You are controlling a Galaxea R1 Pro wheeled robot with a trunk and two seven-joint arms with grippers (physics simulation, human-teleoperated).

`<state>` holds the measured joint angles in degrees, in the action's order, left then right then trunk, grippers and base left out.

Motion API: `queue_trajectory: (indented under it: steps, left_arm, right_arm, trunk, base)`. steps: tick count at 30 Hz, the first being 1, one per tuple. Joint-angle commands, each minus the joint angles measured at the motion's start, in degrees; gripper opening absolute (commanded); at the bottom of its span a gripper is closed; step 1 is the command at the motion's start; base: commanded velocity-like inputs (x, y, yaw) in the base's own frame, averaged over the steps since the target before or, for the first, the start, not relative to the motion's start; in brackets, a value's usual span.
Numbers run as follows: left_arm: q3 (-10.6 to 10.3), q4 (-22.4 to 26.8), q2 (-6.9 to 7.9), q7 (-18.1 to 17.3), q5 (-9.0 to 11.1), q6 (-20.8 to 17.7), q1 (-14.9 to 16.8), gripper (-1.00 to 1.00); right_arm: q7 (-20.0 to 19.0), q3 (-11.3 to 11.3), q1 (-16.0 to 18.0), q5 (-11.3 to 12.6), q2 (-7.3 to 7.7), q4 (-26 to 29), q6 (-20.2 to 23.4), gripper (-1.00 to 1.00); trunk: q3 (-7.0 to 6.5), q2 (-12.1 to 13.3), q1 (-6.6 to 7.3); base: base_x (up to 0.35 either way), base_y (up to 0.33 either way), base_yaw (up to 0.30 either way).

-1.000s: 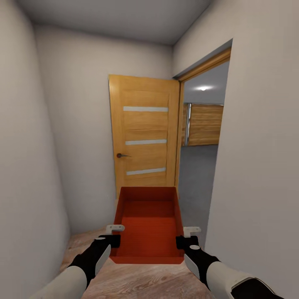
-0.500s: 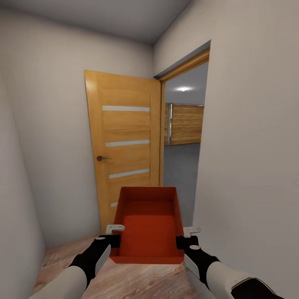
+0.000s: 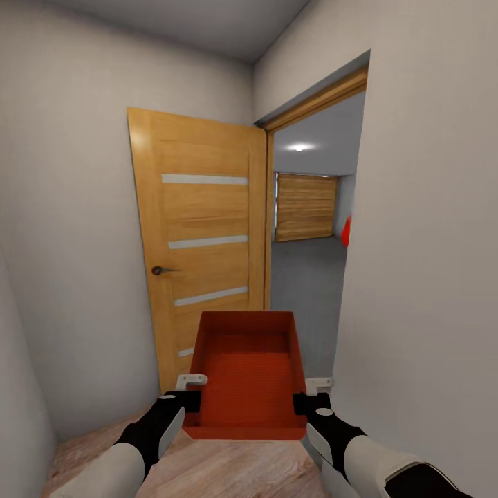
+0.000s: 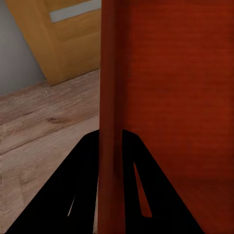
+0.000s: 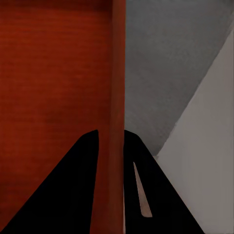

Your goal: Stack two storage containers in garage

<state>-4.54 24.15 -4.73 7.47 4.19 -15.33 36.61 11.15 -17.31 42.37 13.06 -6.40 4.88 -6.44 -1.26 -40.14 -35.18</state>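
The left gripper (image 3: 192, 391) clamps the left wall of the storage container (image 3: 247, 377), and the right gripper (image 3: 310, 393) clamps its right wall, holding it level between them above the wood floor (image 3: 228, 470). Beyond the container an open door (image 3: 200, 235) leads to the garage (image 3: 308, 277). A red shape (image 3: 346, 230), perhaps a car, is cut off by the wall (image 3: 422, 242).

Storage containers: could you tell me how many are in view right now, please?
1 for certain: the storage container is held between the left gripper and right gripper. A red sliver past the doorway is perhaps part of a car, not another.
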Motion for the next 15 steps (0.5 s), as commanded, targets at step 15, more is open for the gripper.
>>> queue_trajectory:
  steps: [15]
  left_arm:
    - [3.76,0.31,1.94,0.7,0.33,-0.32,0.06,-1.0]
  right_arm:
    - [-0.06,-0.19,-0.01,1.0,-0.02,-0.14,-0.14,-1.0]
  trunk:
    - [0.01,-0.02,-0.05]
  base:
    - [0.301,0.217,-0.164]
